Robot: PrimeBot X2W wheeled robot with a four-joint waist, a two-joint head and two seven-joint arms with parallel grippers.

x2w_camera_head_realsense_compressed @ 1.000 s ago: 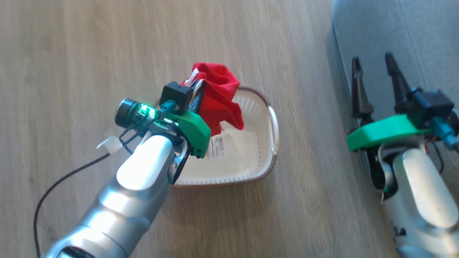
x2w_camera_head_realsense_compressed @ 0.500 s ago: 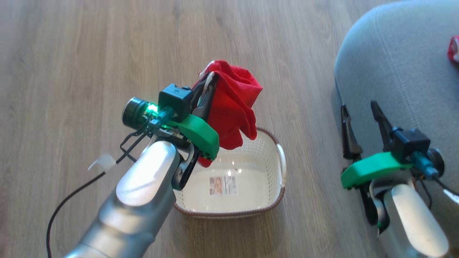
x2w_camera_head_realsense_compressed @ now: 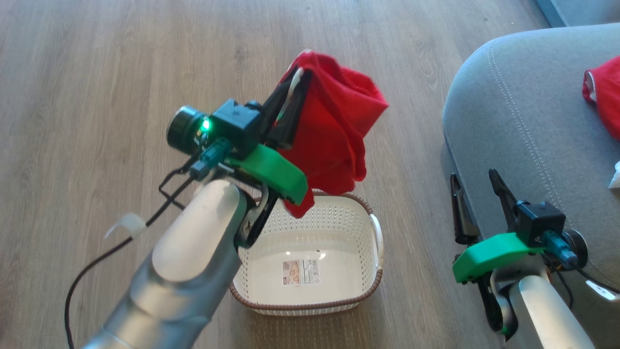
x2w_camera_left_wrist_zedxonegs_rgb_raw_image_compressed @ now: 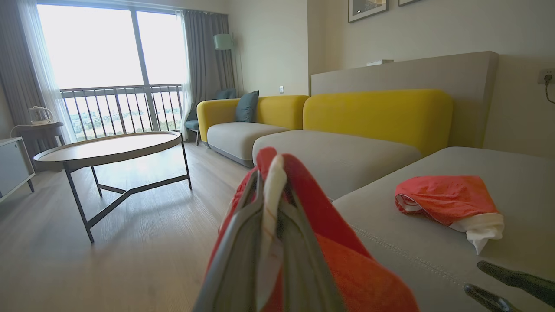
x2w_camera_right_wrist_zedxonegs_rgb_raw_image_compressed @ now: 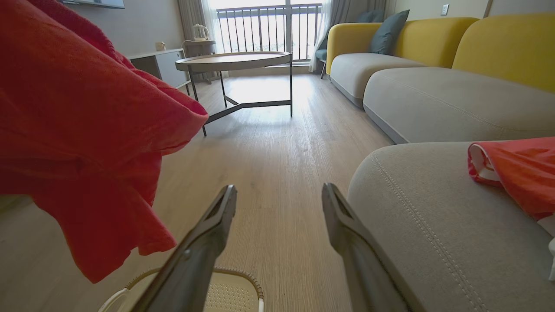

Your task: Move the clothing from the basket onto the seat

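While the left gripper [x2w_camera_head_realsense_compressed: 296, 83] pinches it, red fabric clothing [x2w_camera_head_realsense_compressed: 339, 135] hangs above the cream perforated basket [x2w_camera_head_realsense_compressed: 374, 271].
High, likely to clear the grey fabric seat [x2w_camera_head_realsense_compressed: 523, 126] alongside; right gripper [x2w_camera_head_realsense_compressed: 472, 175] wide.

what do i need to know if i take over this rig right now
Left tool: shut on a soft bright red fabric garment, held in the air above the cream-white perforated plastic basket.
Right tool: open, empty, beside the large grey upholstered seat cushion.
Done: one red and white garment lies on the seat; the visible part of the basket's bottom holds just a sticker.
Left: keep the held garment over the basket while the right gripper comes in and grasps it too.
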